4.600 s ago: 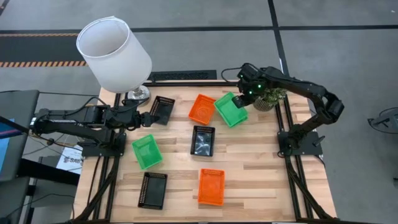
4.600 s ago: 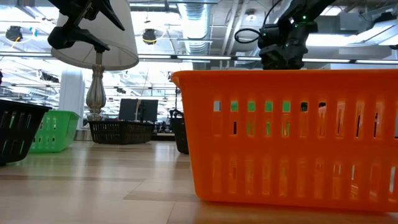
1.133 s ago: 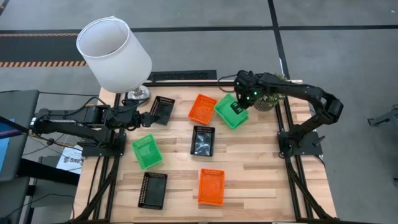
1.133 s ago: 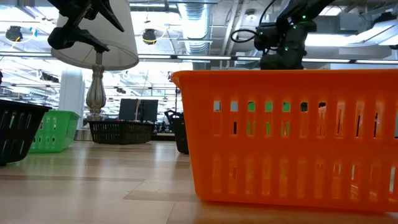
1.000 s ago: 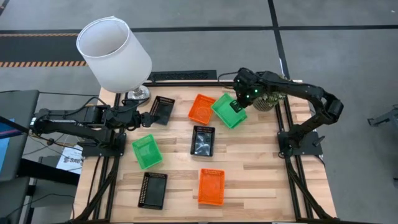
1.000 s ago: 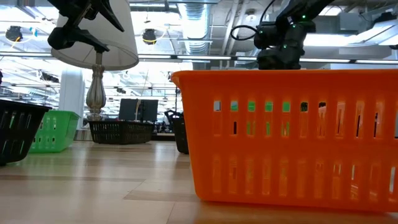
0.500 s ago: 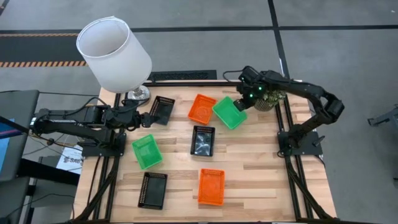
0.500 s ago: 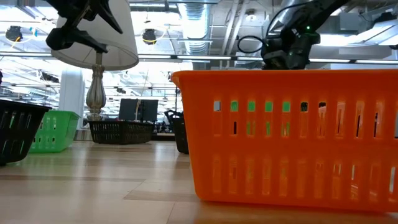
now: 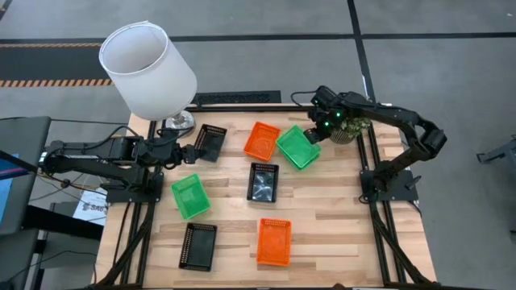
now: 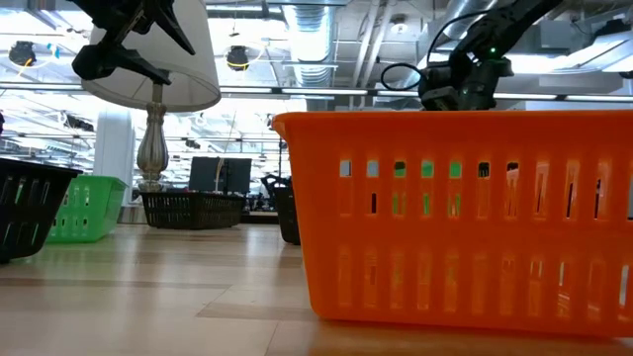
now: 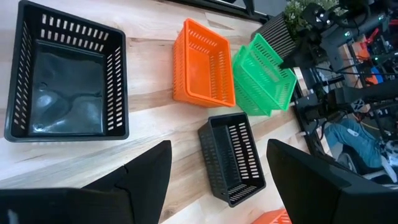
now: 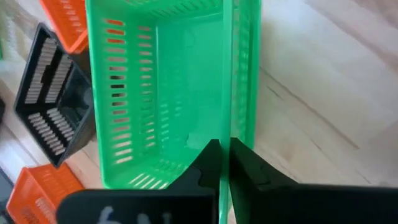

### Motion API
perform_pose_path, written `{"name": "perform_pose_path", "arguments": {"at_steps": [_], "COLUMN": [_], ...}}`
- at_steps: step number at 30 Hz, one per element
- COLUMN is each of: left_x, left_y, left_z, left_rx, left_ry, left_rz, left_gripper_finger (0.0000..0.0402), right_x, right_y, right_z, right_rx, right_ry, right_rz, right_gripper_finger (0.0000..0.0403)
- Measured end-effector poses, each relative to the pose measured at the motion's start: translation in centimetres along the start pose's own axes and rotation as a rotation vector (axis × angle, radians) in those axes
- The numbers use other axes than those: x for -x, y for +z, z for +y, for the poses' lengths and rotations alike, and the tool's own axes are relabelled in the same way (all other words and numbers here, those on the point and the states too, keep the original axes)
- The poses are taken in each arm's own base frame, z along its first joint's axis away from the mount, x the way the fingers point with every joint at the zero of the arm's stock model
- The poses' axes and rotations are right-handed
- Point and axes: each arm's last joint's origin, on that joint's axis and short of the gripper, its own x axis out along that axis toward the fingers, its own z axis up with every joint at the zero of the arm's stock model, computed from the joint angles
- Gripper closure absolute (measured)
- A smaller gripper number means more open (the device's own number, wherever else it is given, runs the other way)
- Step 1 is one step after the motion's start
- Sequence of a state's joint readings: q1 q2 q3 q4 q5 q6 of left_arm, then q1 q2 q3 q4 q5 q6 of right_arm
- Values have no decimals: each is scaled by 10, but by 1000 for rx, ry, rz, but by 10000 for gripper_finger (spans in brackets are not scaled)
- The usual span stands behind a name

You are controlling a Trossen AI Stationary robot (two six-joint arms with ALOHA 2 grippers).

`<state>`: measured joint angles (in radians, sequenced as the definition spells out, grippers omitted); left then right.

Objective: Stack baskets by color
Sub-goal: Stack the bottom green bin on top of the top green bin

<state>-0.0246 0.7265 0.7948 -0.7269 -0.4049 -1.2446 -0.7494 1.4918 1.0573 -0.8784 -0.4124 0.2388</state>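
Two green baskets sit nested at the far right, the upper one (image 9: 298,147) tilted in the lower one (image 11: 247,93). My right gripper (image 9: 316,134) is shut on the upper one's wall at its far right corner. A third green basket (image 9: 191,196) lies left of centre. Two orange baskets (image 9: 261,140) (image 9: 274,242) and three black baskets (image 9: 211,142) (image 9: 263,181) (image 9: 198,246) rest flat on the table. My left gripper (image 9: 188,153) hovers open beside the far-left black basket and holds nothing. My right gripper pinches the upper green basket's long side wall (image 12: 225,134) near one end, with one finger inside the basket and one outside. The fingers come slanting down from the table's far right. The basket rests tilted in the other green basket.
A white lamp (image 9: 149,68) stands at the far left corner and a small potted plant (image 9: 351,127) stands at the far right, close behind my right gripper. In the low view the near orange basket (image 10: 455,218) blocks most of the table. Bare wood lies along the right side.
My right gripper has swung a little toward the table's right edge and sunk, rolling slightly. The green basket in its hold has turned a little and settled lower with it.
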Motion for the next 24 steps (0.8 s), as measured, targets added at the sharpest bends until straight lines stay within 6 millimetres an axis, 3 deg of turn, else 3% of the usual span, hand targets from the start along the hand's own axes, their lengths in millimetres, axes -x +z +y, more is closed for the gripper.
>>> {"name": "perform_pose_path", "arguments": {"at_steps": [12, 16, 19, 24], "left_x": [0, 0, 0, -3], "left_y": [0, 0, 0, -1], "left_z": [0, 0, 0, -1], "left_rx": [1, 2, 7, -18], "left_ry": [0, 0, -1, 11], "left_rz": [1, 1, 3, 6], "left_gripper_finger": [150, 150, 150, 150], "right_x": [1, 12, 31, 53], "right_y": [-1, 5, 12, 13], "right_z": [-4, -4, 6, 40], "right_rx": [22, 0, 10, 85], "right_ry": [-18, -19, -14, 28], "right_rz": [7, -15, -57, -139], "right_gripper_finger": [277, 237, 218, 214]}}
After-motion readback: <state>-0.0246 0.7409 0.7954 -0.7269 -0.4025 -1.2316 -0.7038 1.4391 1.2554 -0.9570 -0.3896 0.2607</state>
